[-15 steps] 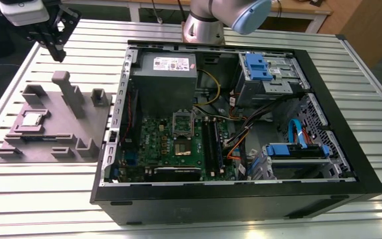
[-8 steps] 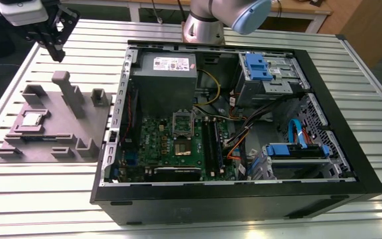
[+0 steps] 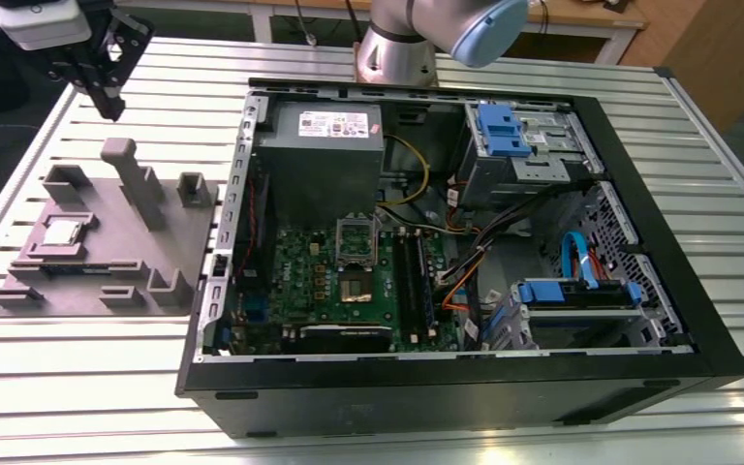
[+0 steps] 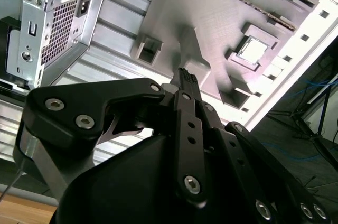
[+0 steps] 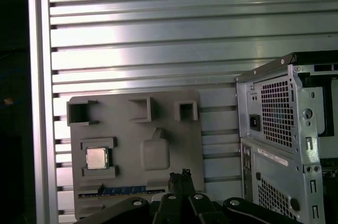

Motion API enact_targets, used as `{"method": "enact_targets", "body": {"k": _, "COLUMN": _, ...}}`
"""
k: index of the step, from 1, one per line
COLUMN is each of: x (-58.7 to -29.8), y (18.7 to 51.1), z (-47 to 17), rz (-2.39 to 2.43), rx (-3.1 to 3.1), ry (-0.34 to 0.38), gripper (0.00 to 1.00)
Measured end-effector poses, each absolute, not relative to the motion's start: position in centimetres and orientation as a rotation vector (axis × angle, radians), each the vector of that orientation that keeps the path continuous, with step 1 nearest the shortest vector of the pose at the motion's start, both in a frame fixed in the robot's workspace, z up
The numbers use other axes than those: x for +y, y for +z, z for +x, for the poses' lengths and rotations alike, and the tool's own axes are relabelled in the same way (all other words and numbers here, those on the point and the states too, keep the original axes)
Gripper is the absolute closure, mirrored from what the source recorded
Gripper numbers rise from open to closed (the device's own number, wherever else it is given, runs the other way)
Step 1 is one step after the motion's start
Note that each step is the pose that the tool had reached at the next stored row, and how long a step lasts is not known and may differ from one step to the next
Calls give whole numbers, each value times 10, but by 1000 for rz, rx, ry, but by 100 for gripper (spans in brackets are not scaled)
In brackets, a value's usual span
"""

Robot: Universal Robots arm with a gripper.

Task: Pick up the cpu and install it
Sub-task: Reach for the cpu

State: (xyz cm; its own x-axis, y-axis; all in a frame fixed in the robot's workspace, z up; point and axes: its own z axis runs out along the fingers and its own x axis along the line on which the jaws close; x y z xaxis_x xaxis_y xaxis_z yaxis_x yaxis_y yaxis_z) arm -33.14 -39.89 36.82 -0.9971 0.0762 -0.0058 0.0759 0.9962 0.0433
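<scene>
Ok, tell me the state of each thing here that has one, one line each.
cpu: lying flat in its slot on the grey tray, not picked up.
gripper: shut, empty, clear of the cpu.
computer case: on its side, side panel off.
socket frame: looks swung open.

The cpu (image 5: 96, 157) is shiny silver, its tray (image 5: 179, 150) plain grey. The worktop (image 5: 158, 39) has silver stripes. Inside the black case (image 3: 476, 397) the board (image 3: 307, 266) is green.
</scene>
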Motion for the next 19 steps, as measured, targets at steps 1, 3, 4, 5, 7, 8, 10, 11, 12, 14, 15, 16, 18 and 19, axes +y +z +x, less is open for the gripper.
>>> {"method": "enact_targets", "body": {"k": 1, "x": -399, "y": 368, "z": -332, "rz": 119, "rx": 3131, "ry": 67, "gripper": 90}}
{"method": "enact_targets", "body": {"k": 3, "x": -399, "y": 368, "z": -332, "rz": 119, "rx": 3131, "ry": 68, "gripper": 90}}
{"method": "enact_targets", "body": {"k": 4, "x": -399, "y": 368, "z": -333, "rz": 119, "rx": 3131, "ry": 67, "gripper": 90}}
{"method": "enact_targets", "body": {"k": 5, "x": -399, "y": 368, "z": -333, "rz": 119, "rx": 3131, "ry": 67, "gripper": 90}}
{"method": "enact_targets", "body": {"k": 7, "x": -399, "y": 368, "z": -334, "rz": 119, "rx": 3131, "ry": 67, "gripper": 90}}
{"method": "enact_targets", "body": {"k": 8, "x": -399, "y": 368, "z": -334, "rz": 119, "rx": 3131, "ry": 67, "gripper": 90}}
{"method": "enact_targets", "body": {"k": 10, "x": -399, "y": 368, "z": -335, "rz": 119, "rx": 3131, "ry": 67, "gripper": 90}}
{"method": "enact_targets", "body": {"k": 11, "x": -399, "y": 368, "z": -335, "rz": 119, "rx": 3131, "ry": 67, "gripper": 90}}
{"method": "enact_targets", "body": {"k": 12, "x": -399, "y": 368, "z": -335, "rz": 119, "rx": 3131, "ry": 68, "gripper": 90}}
{"method": "enact_targets", "body": {"k": 14, "x": -399, "y": 368, "z": -335, "rz": 119, "rx": 3131, "ry": 67, "gripper": 90}}
{"method": "enact_targets", "body": {"k": 15, "x": -399, "y": 368, "z": -336, "rz": 119, "rx": 3131, "ry": 68, "gripper": 90}}
{"method": "enact_targets", "body": {"k": 16, "x": -399, "y": 368, "z": -336, "rz": 119, "rx": 3131, "ry": 68, "gripper": 90}}
{"method": "enact_targets", "body": {"k": 18, "x": -399, "y": 368, "z": -336, "rz": 119, "rx": 3131, "ry": 68, "gripper": 90}}
{"method": "enact_targets", "body": {"k": 19, "x": -399, "y": 368, "z": -337, "rz": 119, "rx": 3131, "ry": 67, "gripper": 90}}
